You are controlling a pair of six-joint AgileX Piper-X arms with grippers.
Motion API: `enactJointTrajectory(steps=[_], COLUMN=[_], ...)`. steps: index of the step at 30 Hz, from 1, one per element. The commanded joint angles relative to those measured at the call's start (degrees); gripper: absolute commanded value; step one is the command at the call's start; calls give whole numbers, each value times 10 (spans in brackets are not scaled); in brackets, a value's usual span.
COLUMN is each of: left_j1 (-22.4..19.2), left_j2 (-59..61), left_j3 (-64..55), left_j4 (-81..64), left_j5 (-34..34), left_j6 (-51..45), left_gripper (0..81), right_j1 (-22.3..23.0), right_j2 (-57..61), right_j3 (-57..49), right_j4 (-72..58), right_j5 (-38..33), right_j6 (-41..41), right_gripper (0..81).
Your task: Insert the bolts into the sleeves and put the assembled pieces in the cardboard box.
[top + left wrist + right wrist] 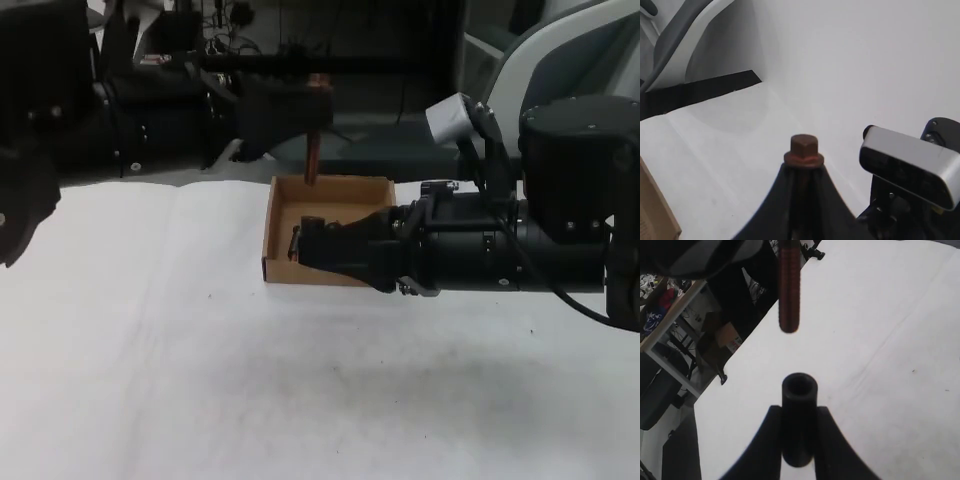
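Two pieces are waiting to be joined, and the coming move is turning on how they line up. The left gripper (802, 172) is holding the bolt (803, 150) with its fingers clamped just under the hexagonal head. The threaded shank is hanging straight down over the far wall of the cardboard box (272, 235). The right gripper (799, 412) is reaching in from the right. Its fingers are closed tight on the sleeve (799, 390), which is standing upright over the box with its open bore turned up toward the bolt.

In the right wrist view the bolt's threaded tip is hanging short of the bore's mouth, apart from it, with the white-covered bench (200, 350) showing between them. The two long axes are running nearly parallel. The tip, though, is sitting a little to one side of the bore's centre, so I judge that a small sideways correction is needed before the two close along that shared line. In the high view the bolt is lying farther off than the sleeve and higher. Neither arm is plainly the nearer one, since each is carrying its own half.

The box is lying on the bench at mid-scene, open at the top. An assembled piece is showing on the visible part of its floor. The near right part is hidden behind the right gripper, so I cannot tell what is lying there.
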Motion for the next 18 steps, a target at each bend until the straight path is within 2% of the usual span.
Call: enactJointTrajectory(steps=[1,18], left_j1=[-2,-8], left_j2=[-2,-2], left_j3=[-2,-2], left_j4=[14,33], left_j5=[14,12], left_j6=[21,34], left_gripper=[17,17], right_j1=[-3,-4], right_j2=[-1,-1], right_j3=[-12,-21], right_j4=[-12,-12], right_j5=[-7,-7], right_j6=[1,2], right_gripper=[6,6])
